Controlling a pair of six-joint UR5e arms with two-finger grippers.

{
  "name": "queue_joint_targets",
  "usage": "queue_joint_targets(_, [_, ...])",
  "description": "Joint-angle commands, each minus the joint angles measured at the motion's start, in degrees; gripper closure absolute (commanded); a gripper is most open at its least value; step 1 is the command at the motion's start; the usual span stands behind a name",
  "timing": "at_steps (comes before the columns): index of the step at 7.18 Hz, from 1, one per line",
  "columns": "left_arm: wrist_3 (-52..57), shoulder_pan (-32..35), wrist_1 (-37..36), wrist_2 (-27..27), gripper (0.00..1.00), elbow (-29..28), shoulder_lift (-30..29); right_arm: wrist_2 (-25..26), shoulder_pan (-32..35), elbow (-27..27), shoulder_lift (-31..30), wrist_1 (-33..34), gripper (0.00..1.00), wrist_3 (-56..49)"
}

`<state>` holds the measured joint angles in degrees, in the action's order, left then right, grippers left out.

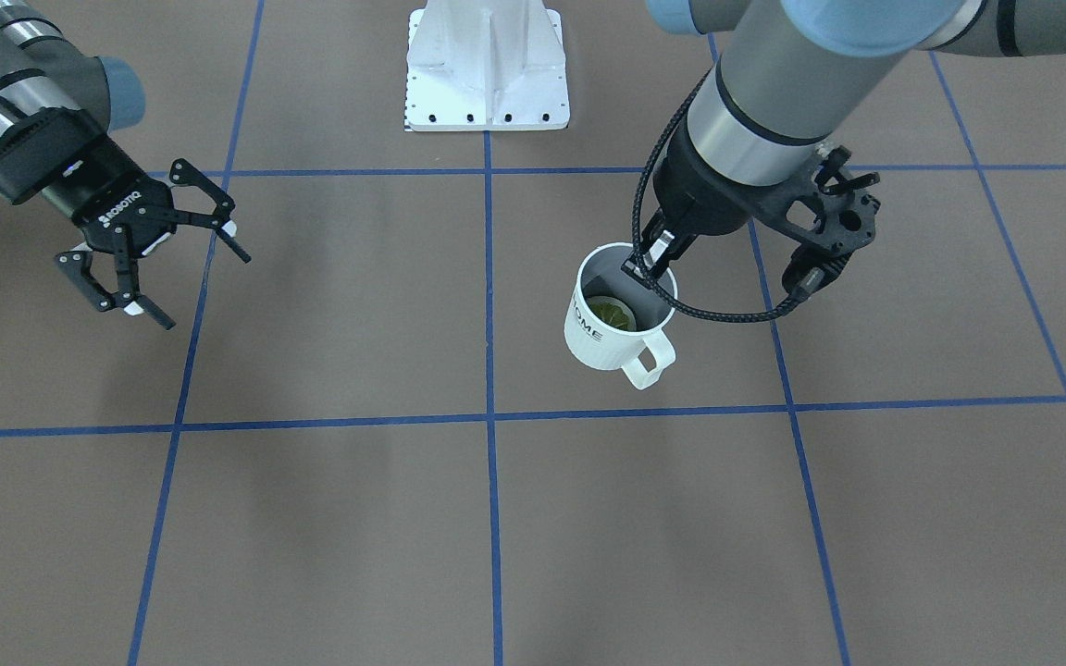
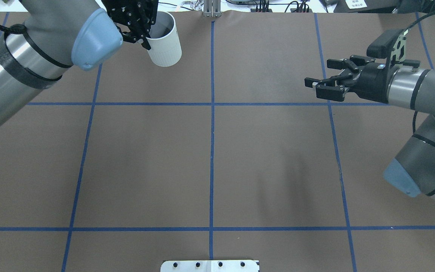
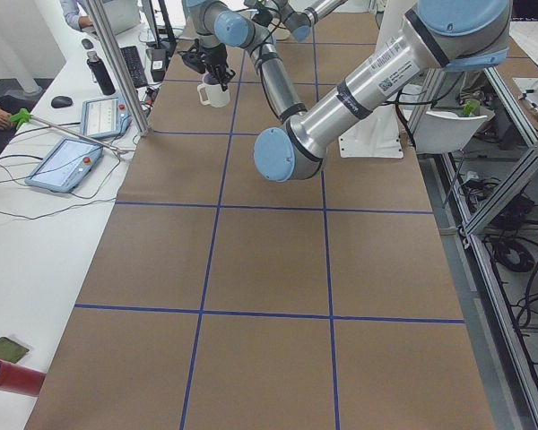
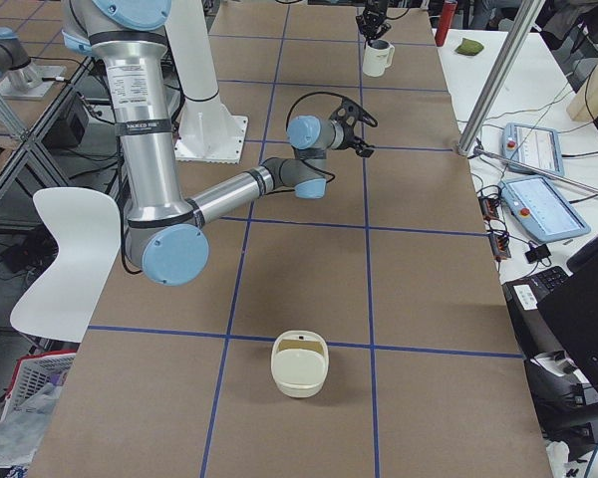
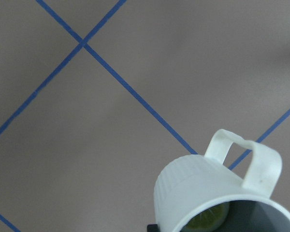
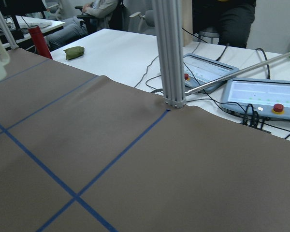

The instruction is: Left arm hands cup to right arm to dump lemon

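We find the cup [image 1: 609,338] at 11 o'clock on the table [image 2: 278,170] in the overhead view. It is tilted and, as we judge, held clear of the surface. The lemon [image 1: 609,313] lies on its bottom. The left gripper [image 1: 644,264] is clamped on the cup's rim at about 1 o'clock in the front-facing view. In that same view the handle [image 1: 649,365] points to 5 o'clock. The right gripper [image 1: 204,289] hangs well apart, at 3 o'clock from the cup overhead, spread wide and holding nothing.

We judge the step in hand to be the carry toward the hand-over, with no transfer yet begun. The next move calls for bringing the cup across toward mid-table. It should stay mouth-up enough to keep the lemon in, with a free wall or the handle presented to the right gripper.

The white base plate [image 1: 487,83] sits at 6 o'clock overhead. A cream basket [image 4: 299,366] shows only in the exterior right view, near the table's right-hand end. Neither lies on the line between the grippers.
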<state>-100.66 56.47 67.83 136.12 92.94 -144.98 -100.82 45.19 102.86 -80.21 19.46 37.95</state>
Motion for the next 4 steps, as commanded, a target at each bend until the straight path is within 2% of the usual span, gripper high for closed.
queue_joint_targets(1, [-9.0,0.0,8.1,5.2,1.00,-3.8,-0.4,9.9,-8.2,0.1,3.3,-0.9,0.01,-0.2])
queue_joint_targets(2, [-13.1,-0.8,9.9,6.1,1.00,-4.9,-1.7,17.2,-13.2,0.0,3.6,-0.8,0.01,-2.6])
queue_joint_targets(3, [-15.5,-2.6,10.3,7.2,1.00,-5.2,-2.5,21.1,-15.4,-0.3,3.6,-0.5,0.01,-5.3])
queue_joint_targets(4, [-16.8,-3.8,10.3,7.3,1.00,-7.4,-4.6,21.5,-15.7,-0.4,3.6,-0.3,0.01,-5.7])
